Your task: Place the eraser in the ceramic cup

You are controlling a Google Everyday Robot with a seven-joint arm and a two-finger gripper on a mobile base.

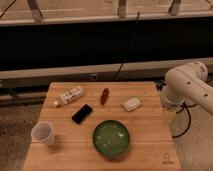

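Note:
A white ceramic cup [42, 133] stands upright near the front left corner of the wooden table [150, 145]. A black rectangular block [82, 114], which looks like the eraser, lies flat left of the table's middle, up and to the right of the cup. My white arm [186, 85] is folded at the right edge of the view. My gripper [169, 117] hangs below it, beside the table's right edge, far from the block and the cup.
A green bowl [111, 138] sits at the front middle. A white bottle [69, 95] lies on its side at the back left. A reddish-brown object [104, 95] and a small white object [131, 104] lie at the back. A dark wall runs behind.

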